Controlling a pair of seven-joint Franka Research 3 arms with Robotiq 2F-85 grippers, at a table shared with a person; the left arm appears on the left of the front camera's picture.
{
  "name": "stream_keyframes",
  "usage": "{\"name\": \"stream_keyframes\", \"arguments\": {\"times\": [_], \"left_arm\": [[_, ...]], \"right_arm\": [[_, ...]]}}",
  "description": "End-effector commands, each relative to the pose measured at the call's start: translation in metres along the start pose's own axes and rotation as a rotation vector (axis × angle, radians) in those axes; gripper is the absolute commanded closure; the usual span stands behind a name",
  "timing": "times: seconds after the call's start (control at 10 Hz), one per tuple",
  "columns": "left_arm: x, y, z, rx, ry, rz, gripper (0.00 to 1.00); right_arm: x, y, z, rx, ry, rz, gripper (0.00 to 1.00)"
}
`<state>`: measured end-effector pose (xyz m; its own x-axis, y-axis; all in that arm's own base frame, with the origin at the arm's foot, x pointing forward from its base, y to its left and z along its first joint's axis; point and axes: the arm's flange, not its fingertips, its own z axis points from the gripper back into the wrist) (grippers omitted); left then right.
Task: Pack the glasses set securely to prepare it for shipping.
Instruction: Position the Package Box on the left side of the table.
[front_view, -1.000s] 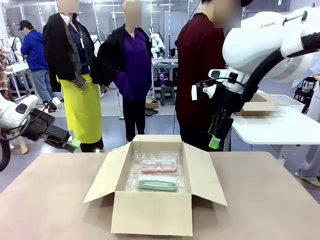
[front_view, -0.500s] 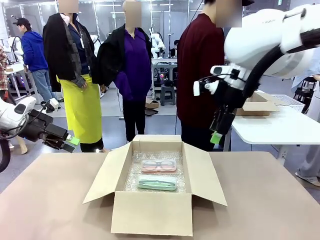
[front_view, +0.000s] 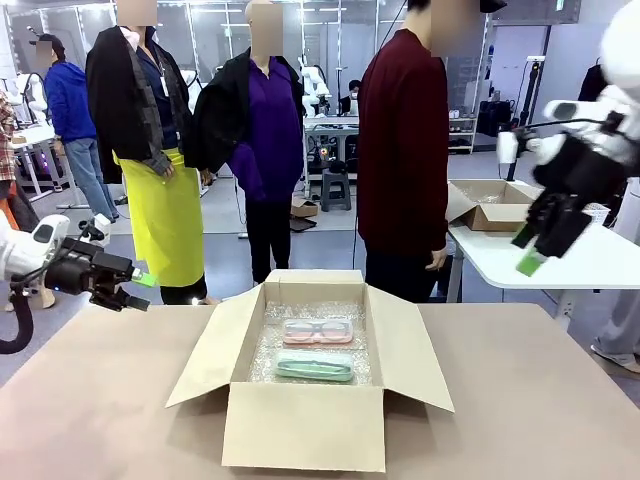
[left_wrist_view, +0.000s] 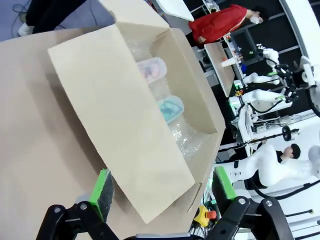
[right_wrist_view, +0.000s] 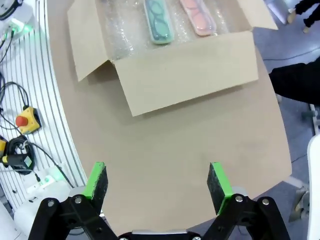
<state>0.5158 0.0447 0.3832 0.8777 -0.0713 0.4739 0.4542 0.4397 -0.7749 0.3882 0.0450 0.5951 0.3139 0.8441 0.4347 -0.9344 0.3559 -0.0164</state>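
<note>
On the table (front_view: 540, 400), the box (front_view: 305, 425) holds the pink case (front_view: 318, 331) and mint case (front_view: 315, 366); both arms' jaws hang apart, clear of it, so folding its flaps (front_view: 205, 355) shut seems next.

My arms are white and rounded, turning black at the wrists. A black cable (front_view: 14, 335) loops below my left arm (front_view: 22, 250). My left gripper (left_wrist_view: 163, 192) and right gripper (right_wrist_view: 157, 182) are black linkages with round pivot bolts, each finger tipped with flat, bright-green pads (right_wrist_view: 219, 181).
</note>
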Motion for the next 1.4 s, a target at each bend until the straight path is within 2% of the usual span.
{"name": "stream_keyframes", "arguments": {"times": [0.0,0.3,0.4,0.5,0.8,1.3], "left_arm": [[0.013,0.014,-0.011,0.004,0.007,0.069,0.0],[0.009,0.039,-0.043,0.021,0.092,0.108,0.0],[0.01,0.043,-0.048,0.038,0.087,0.094,0.0],[0.01,0.05,-0.053,0.013,0.061,0.117,0.0],[0.006,0.081,-0.069,-0.019,0.043,0.218,0.0],[-0.01,0.093,-0.101,-0.12,0.056,0.368,0.0]], "right_arm": [[-0.02,0.015,-0.003,-0.034,-0.1,-0.007,0.0],[-0.042,0.012,0.003,-0.014,-0.16,-0.059,0.0],[-0.043,0.011,0.002,-0.009,-0.17,-0.016,0.0],[-0.039,0.012,0.009,-0.018,-0.123,-0.077,0.0],[-0.039,0.012,0.009,-0.018,-0.123,-0.077,0.0],[-0.039,0.012,0.009,-0.018,-0.123,-0.077,0.0]]}}
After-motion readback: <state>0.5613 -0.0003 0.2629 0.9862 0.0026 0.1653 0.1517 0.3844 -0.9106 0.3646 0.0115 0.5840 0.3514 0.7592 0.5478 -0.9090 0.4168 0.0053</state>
